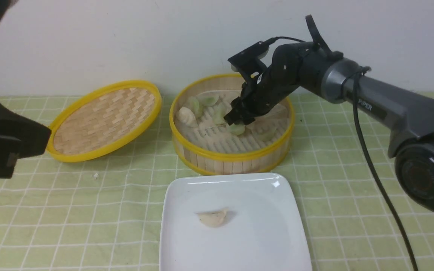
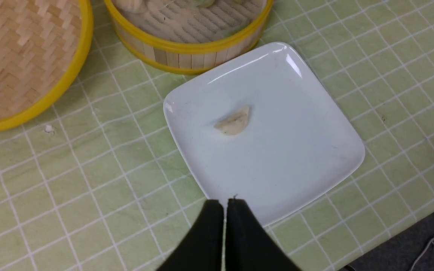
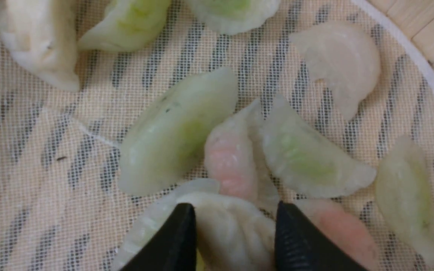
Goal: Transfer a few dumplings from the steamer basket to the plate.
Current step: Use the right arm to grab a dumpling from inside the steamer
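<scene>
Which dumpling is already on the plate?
The beige dumpling lying alone near the middle of the white plate; all the other dumplings, several green or pinkish, are inside the round basket.

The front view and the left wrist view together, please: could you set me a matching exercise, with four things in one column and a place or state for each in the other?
Things:
1. beige dumpling
2. lid
3. right gripper
4. left gripper

Places or states:
A. shut, holding nothing
B. down inside the steamer basket
C. lying on the plate
D. on the tablecloth, at the basket's left

Pairs: 1-C, 2-D, 3-B, 4-A.
</scene>
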You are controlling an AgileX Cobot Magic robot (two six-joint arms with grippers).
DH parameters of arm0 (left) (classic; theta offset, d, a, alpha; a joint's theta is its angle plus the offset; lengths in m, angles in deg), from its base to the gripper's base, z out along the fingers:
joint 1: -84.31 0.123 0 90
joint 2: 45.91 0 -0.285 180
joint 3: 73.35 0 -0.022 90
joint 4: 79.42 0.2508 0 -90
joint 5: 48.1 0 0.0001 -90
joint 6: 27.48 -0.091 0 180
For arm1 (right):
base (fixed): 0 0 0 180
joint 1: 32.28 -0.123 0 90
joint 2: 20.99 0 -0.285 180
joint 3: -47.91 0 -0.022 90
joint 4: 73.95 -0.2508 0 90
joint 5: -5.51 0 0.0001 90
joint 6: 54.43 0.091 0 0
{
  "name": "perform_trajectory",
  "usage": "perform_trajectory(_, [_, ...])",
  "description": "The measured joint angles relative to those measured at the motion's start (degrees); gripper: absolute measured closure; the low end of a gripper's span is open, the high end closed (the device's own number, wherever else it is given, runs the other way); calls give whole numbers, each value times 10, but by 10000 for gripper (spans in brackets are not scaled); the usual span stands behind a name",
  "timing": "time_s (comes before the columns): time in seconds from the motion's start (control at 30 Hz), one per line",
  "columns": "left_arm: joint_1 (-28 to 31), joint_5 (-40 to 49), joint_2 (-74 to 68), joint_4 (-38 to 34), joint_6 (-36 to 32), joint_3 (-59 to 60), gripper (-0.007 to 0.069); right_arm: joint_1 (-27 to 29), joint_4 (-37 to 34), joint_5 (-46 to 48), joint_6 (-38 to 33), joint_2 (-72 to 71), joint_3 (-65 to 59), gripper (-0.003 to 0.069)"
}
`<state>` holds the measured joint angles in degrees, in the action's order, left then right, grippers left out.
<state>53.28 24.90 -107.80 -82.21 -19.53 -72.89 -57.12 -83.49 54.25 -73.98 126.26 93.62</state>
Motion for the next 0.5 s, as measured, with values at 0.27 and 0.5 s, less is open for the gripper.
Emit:
perform_trajectory(0.27, [0,1,3,0,1,0,631,0,21,32,36,-5,3,447])
perform_trajectory(0.5, [0,1,3,0,1,0,631,0,25,120,69,-51,-1,481])
